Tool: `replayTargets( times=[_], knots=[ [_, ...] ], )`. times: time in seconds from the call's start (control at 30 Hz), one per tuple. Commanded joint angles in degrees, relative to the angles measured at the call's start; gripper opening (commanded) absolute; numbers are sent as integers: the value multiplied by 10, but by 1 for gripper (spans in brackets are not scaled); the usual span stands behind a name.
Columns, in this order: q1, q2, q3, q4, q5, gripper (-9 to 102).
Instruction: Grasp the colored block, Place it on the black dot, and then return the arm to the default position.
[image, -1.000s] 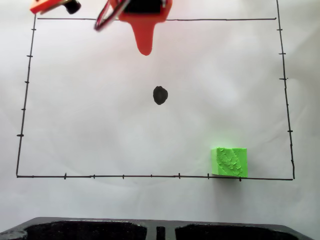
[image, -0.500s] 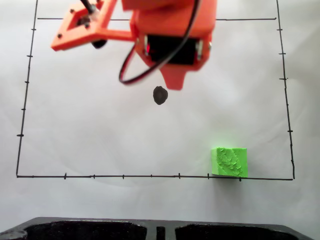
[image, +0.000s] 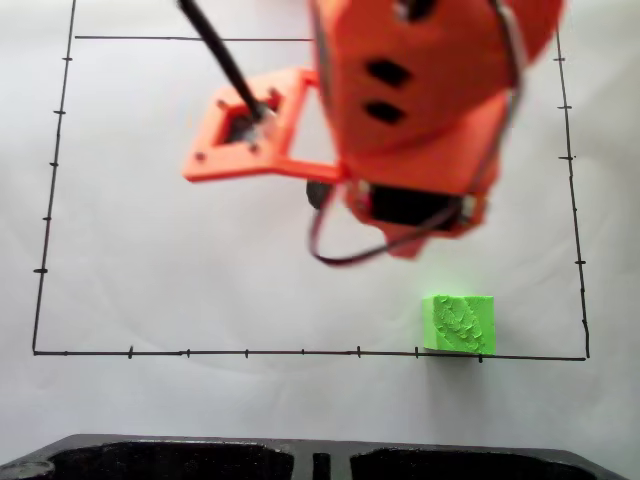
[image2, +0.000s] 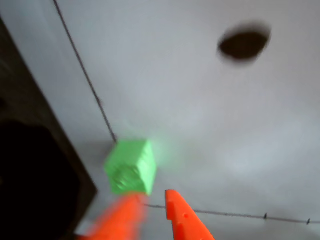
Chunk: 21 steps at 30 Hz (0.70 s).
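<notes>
The green colored block (image: 458, 323) sits on the white sheet at the lower right of the fixed view, on the drawn bottom line. The orange arm (image: 420, 100) hangs over the middle of the sheet, up and left of the block, and covers the top edge of the black dot (image: 317, 194). In the wrist view the block (image2: 131, 166) lies just beyond my gripper (image2: 150, 196). Its two orange fingertips (image2: 182, 217) stand a little apart, open, with nothing between them. The black dot (image2: 243, 44) lies farther off at the upper right.
A thin black tick-marked rectangle outline (image: 52, 160) frames the sheet. A black moulded tray (image: 200, 460) runs along the bottom edge of the fixed view. It shows as a dark mass (image2: 35, 175) at the left of the wrist view.
The arm has swung down from the top edge of the fixed view, passed over the black dot and come closer to the block. The block has not moved.
</notes>
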Motion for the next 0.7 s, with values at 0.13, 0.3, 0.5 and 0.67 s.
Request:
replayTargets(
  times=[0.13,0.3,0.5,0.67],
  knots=[
    [-11,-45,-69,-3,25,28],
    [-22,-69,-98,-3,34,29],
    [-30,-101,-124,-10,44,31],
    [-42,-136,-158,4,46,32]
  ],
)
